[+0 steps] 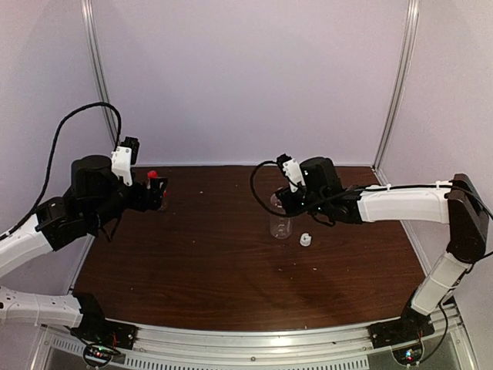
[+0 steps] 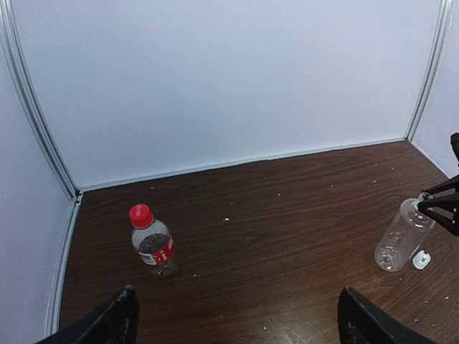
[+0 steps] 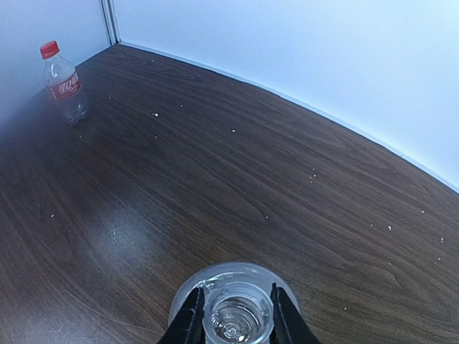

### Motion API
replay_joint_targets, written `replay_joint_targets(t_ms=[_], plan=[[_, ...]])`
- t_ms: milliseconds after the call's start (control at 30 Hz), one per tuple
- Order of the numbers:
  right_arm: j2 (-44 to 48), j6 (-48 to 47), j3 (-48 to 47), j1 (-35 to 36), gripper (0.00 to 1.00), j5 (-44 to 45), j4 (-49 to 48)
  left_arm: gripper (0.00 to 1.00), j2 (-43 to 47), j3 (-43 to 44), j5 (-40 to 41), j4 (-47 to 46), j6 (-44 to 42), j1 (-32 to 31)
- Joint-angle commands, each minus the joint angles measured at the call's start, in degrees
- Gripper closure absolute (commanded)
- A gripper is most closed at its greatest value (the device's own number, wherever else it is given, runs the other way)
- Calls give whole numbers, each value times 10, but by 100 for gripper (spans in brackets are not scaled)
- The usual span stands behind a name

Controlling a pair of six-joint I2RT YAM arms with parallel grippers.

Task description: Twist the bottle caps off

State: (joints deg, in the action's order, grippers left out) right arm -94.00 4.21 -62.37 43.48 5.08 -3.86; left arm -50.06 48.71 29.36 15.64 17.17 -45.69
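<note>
Step in hand: we judged the task half done. One cap was off, one was on.
White cap (image 1: pixel 306 240): it lay loose on the table (image 1: pixel 231 285), just beside the base of the tall bottle (image 1: pixel 281 224).
Tall bottle: it stood upright mid-table. In the right wrist view its mouth was open, with no cap on the neck.
Right gripper (image 3: pixel 235 290): its fingers (image 3: pixel 189 319) sat close on both sides of the bottle neck. We read that as pinching the neck.
Small bottle (image 2: pixel 153 248): it stood upright near the far left corner, well apart from the tall one. Its red cap (image 2: pixel 140 214) was still screwed on.
Left gripper (image 2: pixel 237 297): the jaws were spread wide with nothing between them. In the left wrist view the small bottle stood ahead of the fingers, not yet inside them.
Next move, our judgement: the red cap was the job left. One gripper would need to clamp the small bottle's body while the other closed on the cap and twisted.
Risk, our judgement: the small bottle looked light. It could spin or tip if it was not held firmly.
</note>
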Motion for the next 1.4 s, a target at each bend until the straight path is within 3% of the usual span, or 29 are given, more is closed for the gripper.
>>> replay_joint_targets(t_ms=[0,433,767,933,1133,1367], plan=[[-5,-1,13,-8,87,-14,-28,2,-20,24,-57,12,-9,34],[11,-3,34,-16,66,-37,-34,2,-133,81,-141,42,-5,114],[48,-13,37,-17,35,-45,-17,2,-214,119,-177,44,-4,192],[77,-12,37,-16,14,-64,-1,2,-257,143,-191,44,-9,237],[112,0,35,-15,7,-98,15,6,-327,186,-212,42,-9,295],[148,1,30,-9,3,-115,34,12,-422,257,-215,46,-34,314]])
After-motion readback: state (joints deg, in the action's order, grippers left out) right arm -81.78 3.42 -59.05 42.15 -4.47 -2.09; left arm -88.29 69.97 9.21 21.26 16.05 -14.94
